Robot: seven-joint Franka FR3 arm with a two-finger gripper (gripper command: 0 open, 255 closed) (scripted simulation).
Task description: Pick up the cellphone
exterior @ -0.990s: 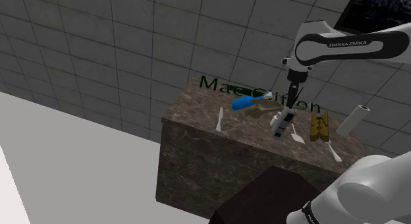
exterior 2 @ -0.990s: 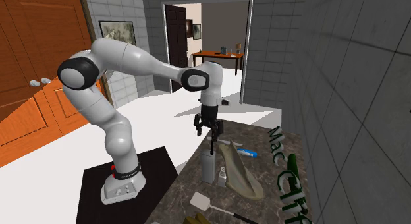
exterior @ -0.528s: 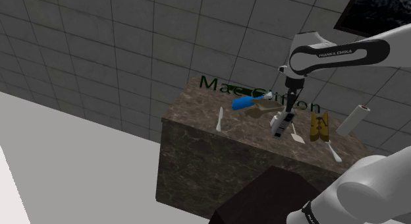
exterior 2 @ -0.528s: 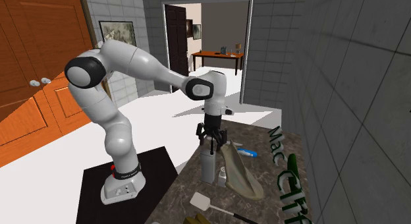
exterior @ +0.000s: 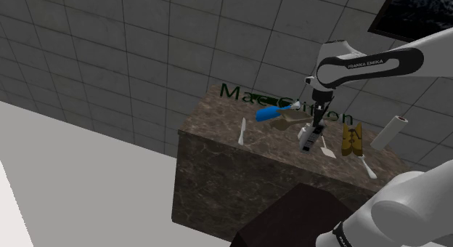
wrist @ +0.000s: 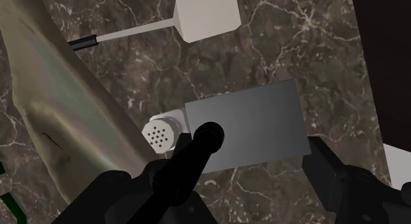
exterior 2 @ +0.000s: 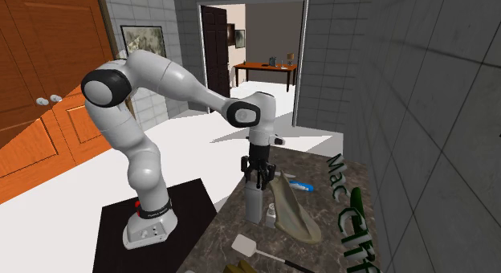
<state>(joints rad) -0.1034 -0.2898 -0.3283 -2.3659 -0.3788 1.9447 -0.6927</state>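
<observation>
The cellphone [exterior 2: 255, 204] is a chunky grey brick with a black antenna. It stands upright on the dark marble counter [exterior 2: 210, 246], near the edge on the robot's side. From the wrist cam you look straight down on its top, with the antenna poking up at the lens and a little round white speaker bit beside it.

The gripper [exterior 2: 257, 181] hangs right above it, pointing down. The jaws are spread wide, with one of the fingers [wrist: 329, 174] just off the phone's end and the other out past the antenna side — so the phone sits between them, not clasped.

Just beside the phone, on the wall side, lies a long olive-tan boat-shaped thing [exterior 2: 294, 212]. A white spatula [exterior 2: 245, 246] with a thin black handle lies flat on the counter nearby. In the shoulder view there's a blue object [exterior: 270, 113] further back by the wall, a yellow-brown thing [exterior: 352, 139] and a white roll [exterior: 388, 131] off to that view's right. Green lettering [exterior: 239, 94] runs along the tiled wall behind the counter.
</observation>
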